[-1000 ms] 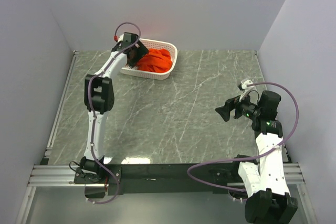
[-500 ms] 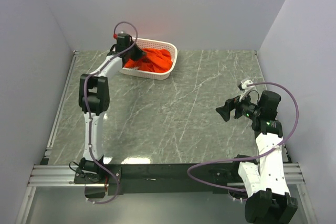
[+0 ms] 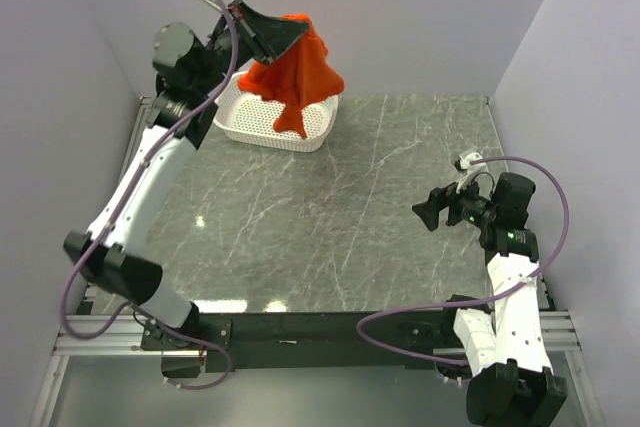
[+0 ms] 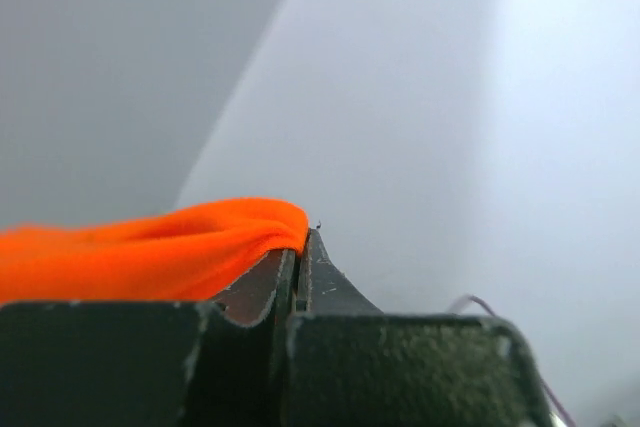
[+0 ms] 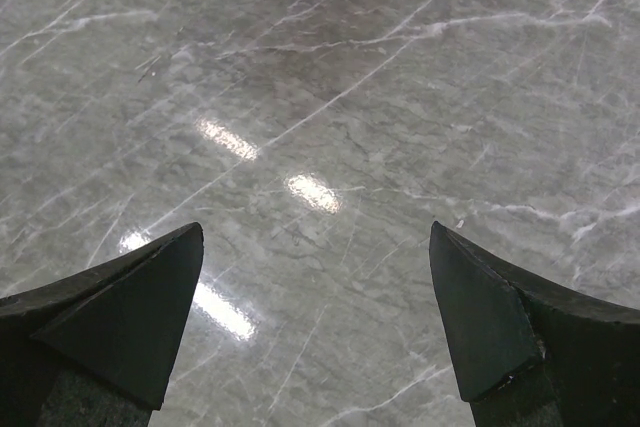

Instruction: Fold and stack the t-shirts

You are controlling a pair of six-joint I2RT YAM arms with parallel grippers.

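Honestly, your left gripper (image 3: 272, 33) is pinched closed on only a thin fold of the t-shirt (image 3: 300, 72), so it could slip free, or the tail could snag the basket (image 3: 262, 123) rim. The shirt hangs bunched below the jaws (lowest bit dangling over the basket). Your right gripper (image 5: 315, 237) is spread wide, holding nothing.

The left arm stretches up high, and the left gripper (image 3: 285, 35) is pinched tight on a t-shirt (image 3: 302, 72). The right arm is bent low, the right gripper (image 3: 424, 213) spread wide.
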